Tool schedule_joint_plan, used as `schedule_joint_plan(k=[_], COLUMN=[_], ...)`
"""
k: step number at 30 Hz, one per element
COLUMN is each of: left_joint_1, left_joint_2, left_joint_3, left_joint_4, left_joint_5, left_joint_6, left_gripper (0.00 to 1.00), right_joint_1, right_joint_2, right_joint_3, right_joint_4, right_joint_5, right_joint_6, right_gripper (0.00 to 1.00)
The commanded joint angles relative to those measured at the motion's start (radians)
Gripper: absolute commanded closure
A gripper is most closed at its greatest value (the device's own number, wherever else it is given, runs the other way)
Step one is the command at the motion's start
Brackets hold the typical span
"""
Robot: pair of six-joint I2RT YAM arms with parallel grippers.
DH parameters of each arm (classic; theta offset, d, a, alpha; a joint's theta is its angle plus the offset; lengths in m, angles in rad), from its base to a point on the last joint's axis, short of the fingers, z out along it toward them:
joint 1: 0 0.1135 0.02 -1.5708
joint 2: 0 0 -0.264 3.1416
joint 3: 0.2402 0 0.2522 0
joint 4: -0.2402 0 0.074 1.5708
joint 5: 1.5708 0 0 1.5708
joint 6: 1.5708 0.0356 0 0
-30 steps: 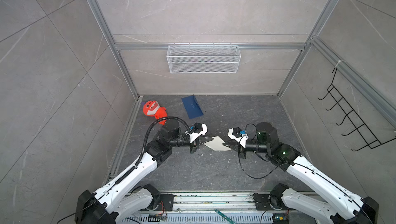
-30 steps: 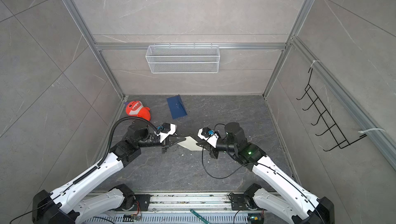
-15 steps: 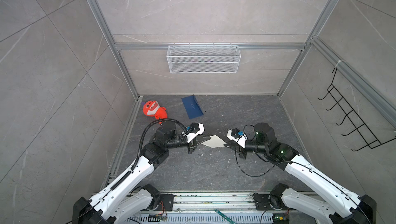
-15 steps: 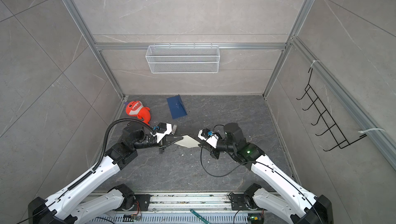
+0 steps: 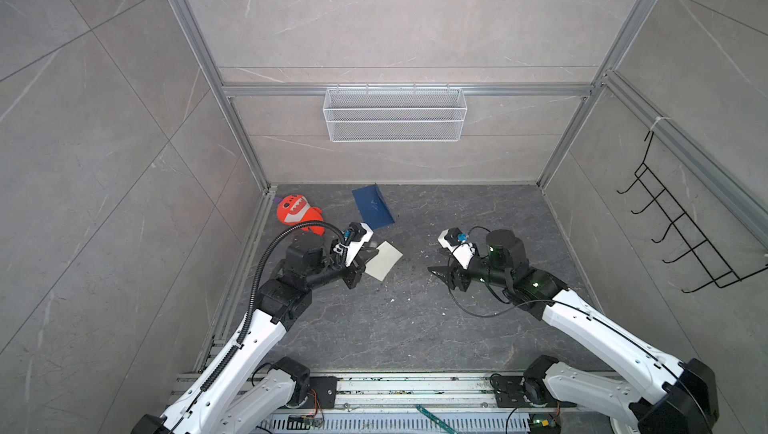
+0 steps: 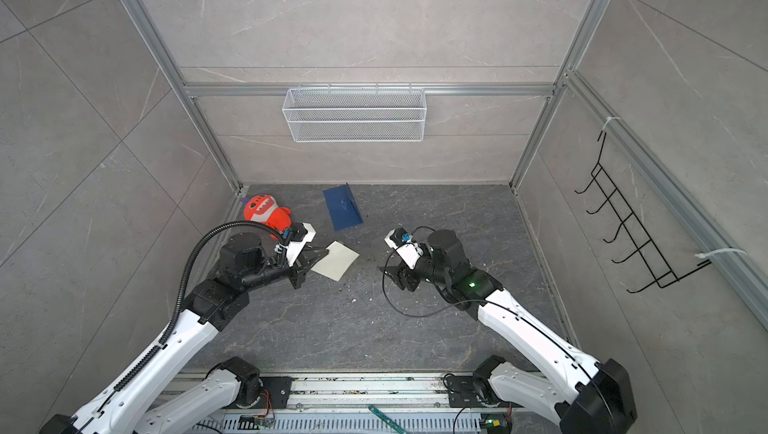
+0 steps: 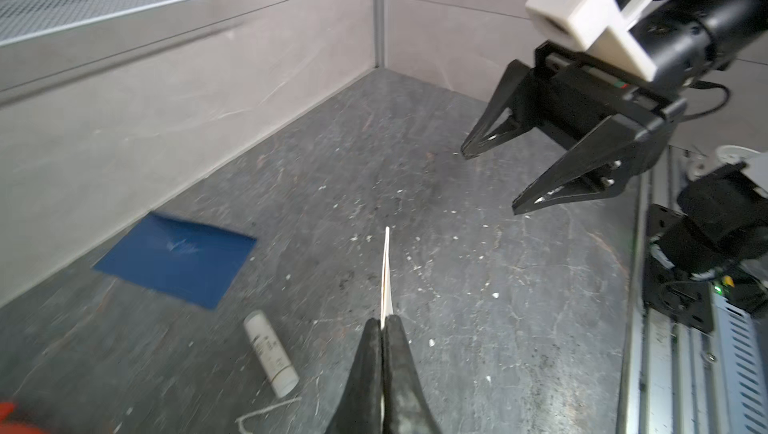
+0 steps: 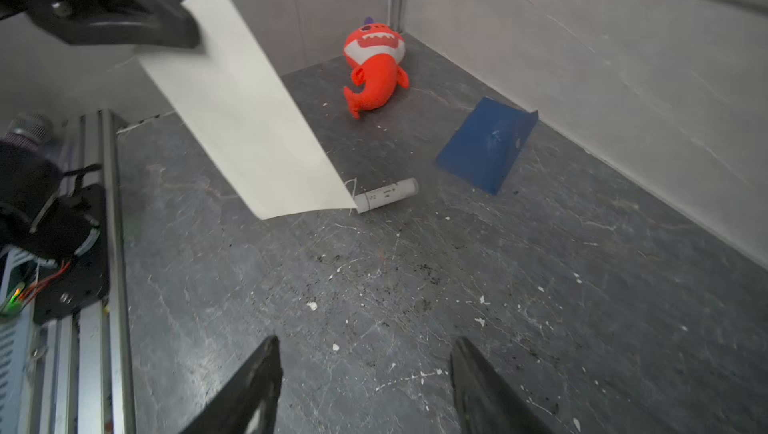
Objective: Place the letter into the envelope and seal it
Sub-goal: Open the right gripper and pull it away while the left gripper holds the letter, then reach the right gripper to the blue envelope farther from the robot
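The letter (image 5: 384, 260) (image 6: 337, 261) is a pale sheet held off the floor by one edge, with my left gripper (image 5: 371, 254) (image 6: 321, 254) (image 7: 381, 322) shut on it. It shows edge-on in the left wrist view (image 7: 386, 274) and as a broad hanging sheet in the right wrist view (image 8: 245, 120). The dark blue envelope (image 5: 372, 206) (image 6: 343, 207) (image 7: 178, 259) (image 8: 486, 145) lies flat near the back wall, apart from both grippers. My right gripper (image 5: 439, 278) (image 6: 390, 277) (image 7: 490, 180) (image 8: 365, 342) hovers open and empty to the right of the letter.
A white glue stick (image 7: 272, 355) (image 8: 386, 195) lies on the floor under the letter. An orange shark plush (image 5: 297, 213) (image 8: 374, 66) sits in the back left corner. A wire basket (image 5: 395, 114) hangs on the back wall and a black hook rack (image 5: 681, 236) on the right wall.
My right gripper has opened and let go of the letter. The letter now hangs from my left gripper alone.
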Motion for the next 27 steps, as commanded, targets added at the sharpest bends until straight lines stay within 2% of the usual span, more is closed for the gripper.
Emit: schedule_joint_plan(k=[1,3,5,9,14,22,27], left_joint_1=[0.101,0.161,0.196,0.222,0.230,0.232,0.233], left_joint_2=[0.010,0.024,0.030,0.026,0.026,-0.007,-0.019], left_joint_3=[0.062,0.069,0.063,0.033,-0.016,-0.070,-0.075], left_joint_4=[-0.144,-0.181,-0.205,-0.209,-0.168,-0.135,-0.129], left_joint_5=[0.020,0.049,0.031,-0.027,-0.039,-0.064,-0.082], left_joint_6=[-0.017,-0.006,0.008,0.013,0.027,0.028,0.039], left_gripper=[1.00,1.00,1.00,1.00,1.00,1.00,1.00], right_joint_1=[-0.001,-0.001,-0.001,0.005,0.016,0.032,0.032], right_joint_2=[0.115,0.201,0.291,0.453,0.666,1.017,1.232], right_joint_3=[0.112,0.182,0.254,0.377,0.569,0.963,1.249], right_joint_4=[0.062,0.063,0.068,0.094,0.074,-0.092,-0.269], right_joint_5=[0.147,0.180,0.213,0.280,0.334,0.442,0.488], right_joint_6=[0.131,0.172,0.209,0.248,0.263,0.196,0.182], right_gripper=[0.28,0.26,0.23,0.21,0.20,0.19,0.19])
